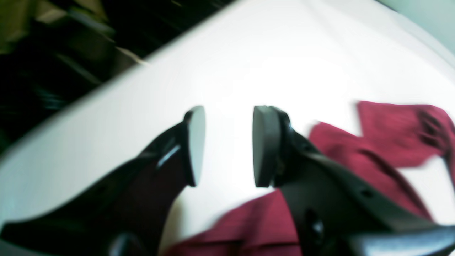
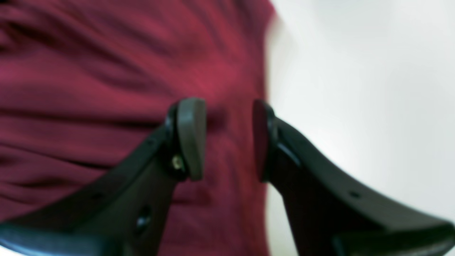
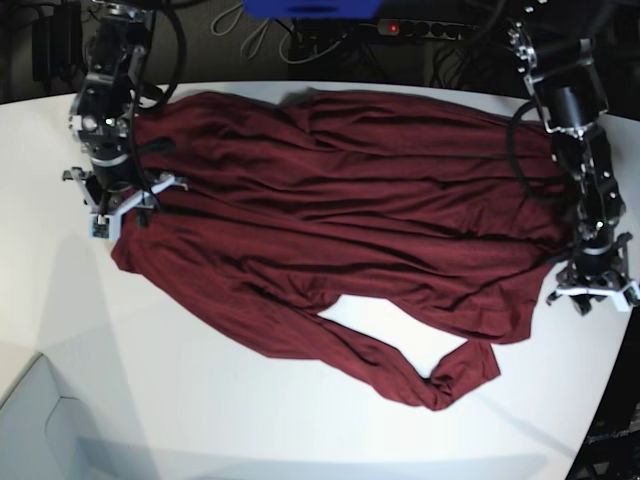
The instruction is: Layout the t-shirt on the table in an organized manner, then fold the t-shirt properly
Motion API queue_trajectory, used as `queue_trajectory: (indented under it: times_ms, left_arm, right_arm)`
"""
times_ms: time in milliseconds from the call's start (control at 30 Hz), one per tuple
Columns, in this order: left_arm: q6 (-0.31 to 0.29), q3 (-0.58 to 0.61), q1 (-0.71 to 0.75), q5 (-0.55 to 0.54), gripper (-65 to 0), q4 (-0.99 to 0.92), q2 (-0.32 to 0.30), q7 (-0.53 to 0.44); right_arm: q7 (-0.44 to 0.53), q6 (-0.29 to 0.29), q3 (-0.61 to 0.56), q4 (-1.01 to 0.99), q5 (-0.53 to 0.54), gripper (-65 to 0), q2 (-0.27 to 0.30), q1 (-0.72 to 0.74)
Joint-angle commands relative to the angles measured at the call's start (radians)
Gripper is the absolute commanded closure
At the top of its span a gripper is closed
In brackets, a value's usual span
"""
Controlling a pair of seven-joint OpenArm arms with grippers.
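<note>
The shirt (image 3: 340, 230) lies spread across the far half of the table (image 3: 200, 410), wrinkly, running from far left to the right edge. One sleeve (image 3: 420, 375) trails toward the near side, ending in a bunched cuff on bare white top. Fabric has long diagonal folds, not flat.

Left gripper (image 3: 597, 290) sits at the scene's right, just off the shirt's right edge, over the table near its curved rim. In the left wrist view the left gripper (image 1: 227, 145) has its pads parted, a clear gap with only white table between them, nothing held. Shirt (image 1: 373, 149) shows to the right and below the jaws, not between them. Table edge (image 1: 106, 85) runs diagonally at upper left, dark clutter beyond it. View is blurred.

Right gripper (image 3: 113, 205) is at the scene's left, at the shirt's left edge near the far-left corner. In the right wrist view the right gripper (image 2: 227, 138) is parted by a moderate gap, hanging over the shirt (image 2: 106, 89) close to its edge; bare table (image 2: 355, 89) on the right. No cloth pinched between the pads as far as the blur allows. Cannot tell if the tips touch the fabric.

Cables and a power strip (image 3: 420, 28) lie beyond the far edge.
</note>
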Motion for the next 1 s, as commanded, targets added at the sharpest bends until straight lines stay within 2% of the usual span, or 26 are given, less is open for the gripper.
queue_trajectory:
  times_ms: [0,167,433,667,800,967]
  left_arm:
    - [0.005,0.014,-0.035,0.003,-22.1,-0.007,-0.019,-0.027]
    - [0.013,0.130,-0.127,-0.003,-22.1,-0.149,-0.019,-0.036]
    - [0.007,0.141,-0.277,0.003,-22.1,-0.396,0.001,-0.037]
    - [0.007,0.143,-0.309,0.005,-22.1,-0.416,0.035,-0.037]
    - [0.007,0.143,-0.309,0.005,-22.1,-0.418,0.037,-0.037]
    - [0.007,0.143,-0.303,0.005,-22.1,-0.419,0.037,-0.037]
  right_arm:
    - [0.020,-0.005,0.008,0.040,-0.004,-22.5,0.001,-0.009]
    - [0.020,-0.005,-0.006,0.135,-0.004,-22.5,-0.016,-0.037]
    - [0.020,-0.004,-0.112,0.235,-0.004,-22.5,-0.011,-0.126]
    - [0.020,-0.004,-0.250,0.264,-0.004,-22.5,-0.008,-0.164]
    - [0.020,-0.004,-0.318,0.267,-0.004,-22.5,0.016,-0.184]
    - [0.020,-0.004,-0.332,0.267,-0.004,-22.5,0.022,-0.184]
